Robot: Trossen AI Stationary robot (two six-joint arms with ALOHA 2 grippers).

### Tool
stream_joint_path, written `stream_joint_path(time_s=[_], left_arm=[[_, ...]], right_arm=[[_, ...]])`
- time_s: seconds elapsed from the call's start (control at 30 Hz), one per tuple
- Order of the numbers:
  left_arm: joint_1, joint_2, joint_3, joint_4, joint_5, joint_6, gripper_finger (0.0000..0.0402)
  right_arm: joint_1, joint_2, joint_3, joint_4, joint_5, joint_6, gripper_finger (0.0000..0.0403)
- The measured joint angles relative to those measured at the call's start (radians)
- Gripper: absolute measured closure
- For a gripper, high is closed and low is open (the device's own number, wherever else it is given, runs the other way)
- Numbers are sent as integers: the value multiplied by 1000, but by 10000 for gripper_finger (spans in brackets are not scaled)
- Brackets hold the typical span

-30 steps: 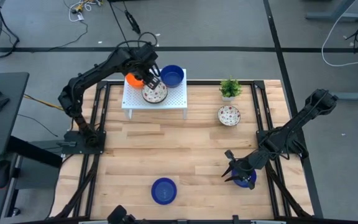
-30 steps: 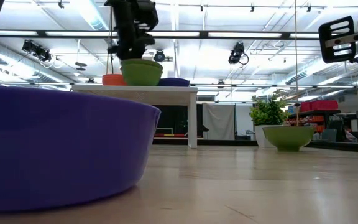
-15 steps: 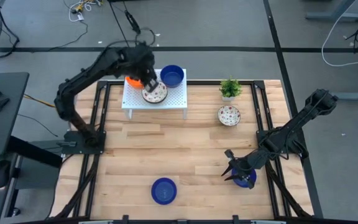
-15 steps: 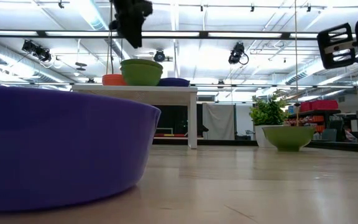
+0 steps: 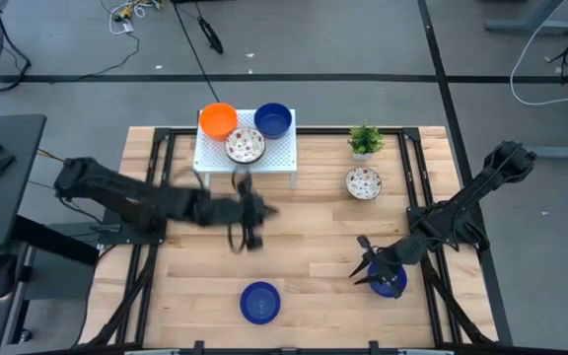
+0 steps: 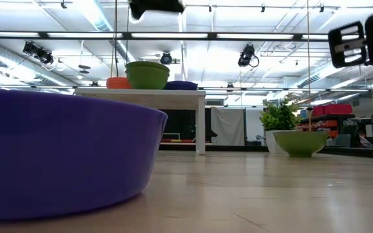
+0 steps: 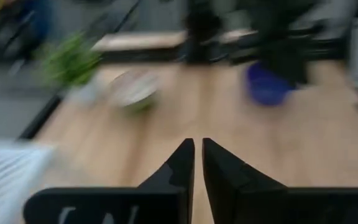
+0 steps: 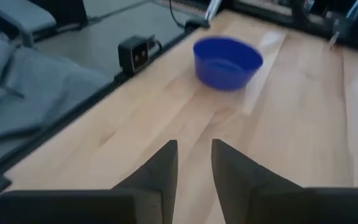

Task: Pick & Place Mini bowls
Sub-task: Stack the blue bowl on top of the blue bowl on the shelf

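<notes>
On the white rack [image 5: 245, 158] at the far side sit four mini bowls: an orange one [image 5: 218, 120], a blue one [image 5: 273, 120] and two stacked speckled ones [image 5: 246, 146]. A third speckled bowl [image 5: 363, 182] rests on the table right of the rack. A blue bowl [image 5: 259, 302] lies near the front edge. My left gripper [image 5: 249, 225], blurred, hangs over the table's middle just in front of the rack, its fingers [image 7: 198, 155] shut and empty. At the near right, my right gripper [image 5: 365, 266] stands open and empty [image 8: 194, 162], beside another blue bowl [image 5: 392, 284].
A small green potted plant [image 5: 366, 140] stands at the far right, behind the speckled bowl on the table. Bare wood lies between the rack and the front blue bowl [image 8: 227, 62]. Black frame rails run along both table sides.
My left gripper has left the speckled bowls on the rack, risen, and swung fast toward the table's near side and middle, turning as it went. The speckled bowls stay on the rack beside the orange and blue ones.
</notes>
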Motion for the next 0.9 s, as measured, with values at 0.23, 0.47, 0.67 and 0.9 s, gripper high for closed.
stream_joint_path(time_s=[0.23,0.47,0.67,0.9], left_arm=[[-251,217,-66,272,-15,80,384],[-399,365,55,107,-6,-220,388],[-457,369,174,-58,72,-552,318],[-480,443,178,-78,188,-727,209]], right_arm=[[0,0,0,33,2,-21,302],[-26,0,0,50,21,-31,302],[-77,0,0,50,21,-31,302],[-116,0,-1,50,16,-67,302]])
